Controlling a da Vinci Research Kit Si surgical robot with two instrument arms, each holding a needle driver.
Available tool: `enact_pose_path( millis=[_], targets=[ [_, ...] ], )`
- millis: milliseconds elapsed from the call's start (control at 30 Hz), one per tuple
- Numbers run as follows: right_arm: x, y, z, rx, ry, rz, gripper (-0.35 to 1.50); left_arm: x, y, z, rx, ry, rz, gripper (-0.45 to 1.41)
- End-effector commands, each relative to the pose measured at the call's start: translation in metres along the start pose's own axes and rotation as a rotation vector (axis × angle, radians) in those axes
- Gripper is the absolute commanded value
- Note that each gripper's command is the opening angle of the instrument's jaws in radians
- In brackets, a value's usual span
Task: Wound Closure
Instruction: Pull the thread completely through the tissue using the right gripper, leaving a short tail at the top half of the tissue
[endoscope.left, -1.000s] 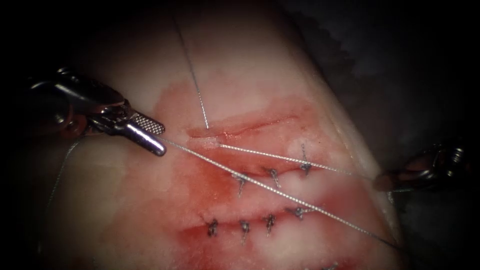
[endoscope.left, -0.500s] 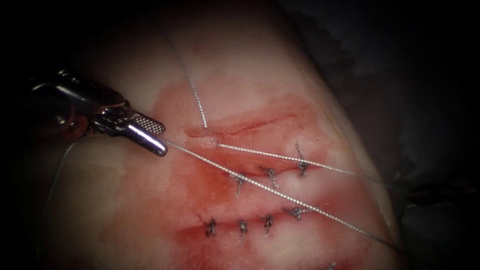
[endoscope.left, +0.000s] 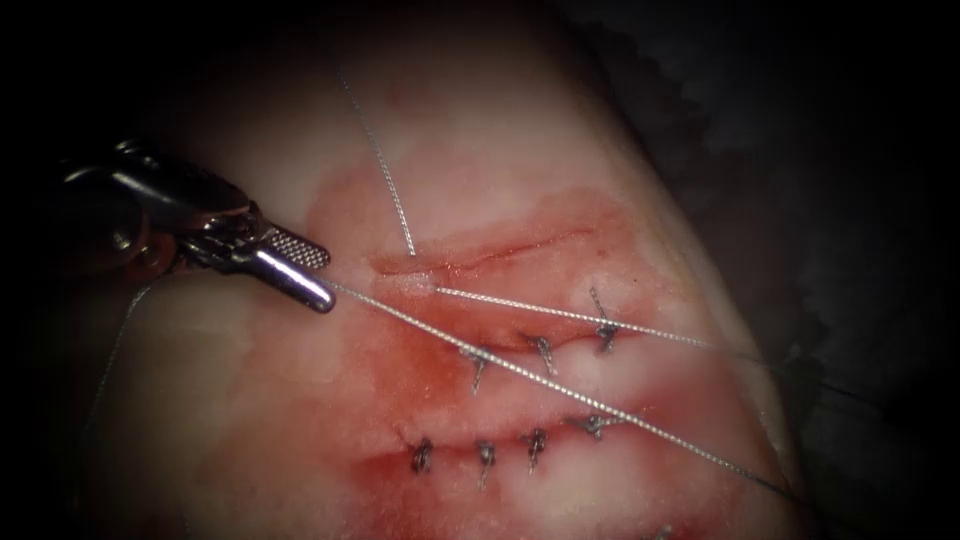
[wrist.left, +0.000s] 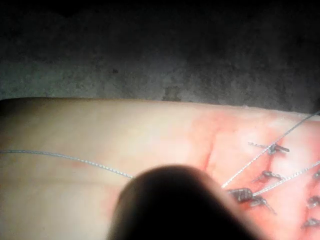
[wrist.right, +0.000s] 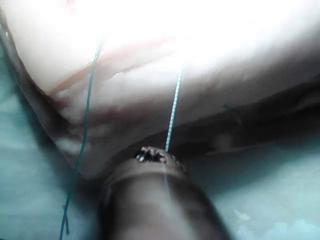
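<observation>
The tissue (endoscope.left: 480, 150) carries an unclosed cut (endoscope.left: 490, 255) with two stitched rows below it. My left tool (endoscope.left: 326, 275) rests on the left of the cut, its jaws slightly open and a thread held between them. One long thread strand (endoscope.left: 560, 385) runs from between its jaws across the stitches to the lower right. From the cut's left end, a second strand (endoscope.left: 580, 318) leads right and a third (endoscope.left: 385, 175) leads up and back. In the right wrist view my right tool (wrist.right: 151, 155) sits off the tissue's edge, shut on a taut thread (wrist.right: 173, 107).
Knotted stitches with short cut ends (endoscope.left: 540, 350) close the middle row, and more (endoscope.left: 485, 455) close the lower row. Red fluid (endoscope.left: 420, 370) stains the tissue around them. Dark cloth (endoscope.left: 800, 150) lies beyond the tissue's right edge.
The right tool has drawn away to the right, out of the endoscope view, taking its strand with it. The left tool has stayed still.
</observation>
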Motion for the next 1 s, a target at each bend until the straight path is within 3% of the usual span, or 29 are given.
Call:
enact_pose_path(
  millis=[33,400,633,1000],
  targets=[
    [0.0013,-0.0001,0.0009,0.003,0.005,0.007,-0.35,-0.0008,0.0004,0.0005,0.000,-0.002,0.004,0.68],
    [0.0048,-0.0025,0.0008,0.037,0.012,0.043,-0.35,-0.0007,0.0004,0.0005,-0.002,-0.003,0.003,0.68],
    [0.0081,-0.0055,0.0019,0.086,0.024,0.068,-0.35,-0.0007,0.0004,0.0005,-0.003,-0.004,0.003,0.68],
    [0.0108,-0.0084,0.0021,0.120,0.036,0.096,-0.35,-0.0008,0.0004,0.0005,-0.004,-0.006,0.001,0.68]
  ],
)
